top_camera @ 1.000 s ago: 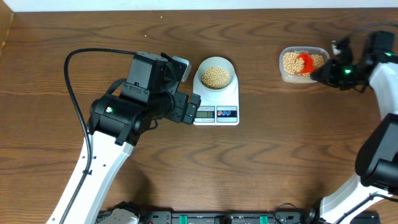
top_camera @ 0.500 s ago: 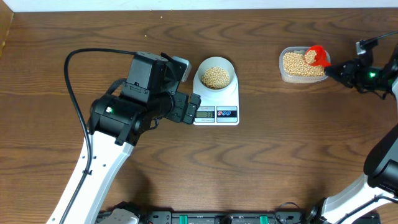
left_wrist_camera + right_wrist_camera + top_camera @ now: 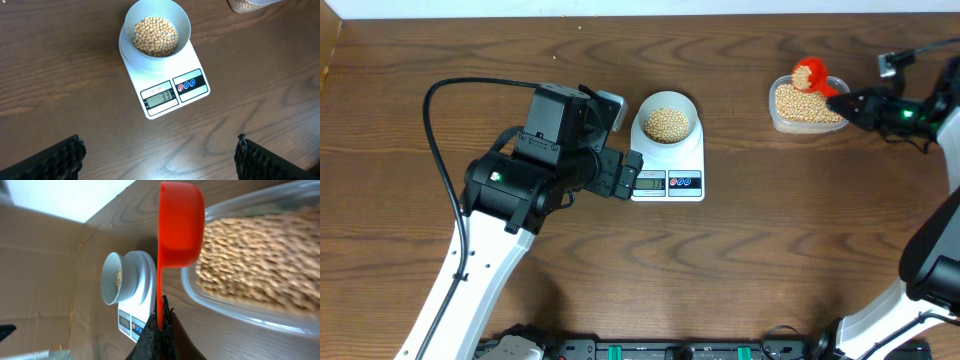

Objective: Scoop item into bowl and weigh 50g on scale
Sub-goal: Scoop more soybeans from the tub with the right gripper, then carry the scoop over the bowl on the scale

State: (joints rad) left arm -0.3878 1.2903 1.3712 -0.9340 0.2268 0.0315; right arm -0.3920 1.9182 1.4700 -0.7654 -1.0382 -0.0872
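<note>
Only the right side moved. A second ago the red scoop (image 3: 808, 72) was sitting down in the middle of the beans (image 3: 798, 103) in the clear tub (image 3: 773, 108). Half a second ago it had come up at the tub's right corner with a load showing in it. Now it's swung over to the far rim, up off the pile. The right end effector (image 3: 847, 100), pinched on the handle, backed off to the right and has since come back in closer to the tub.
</note>
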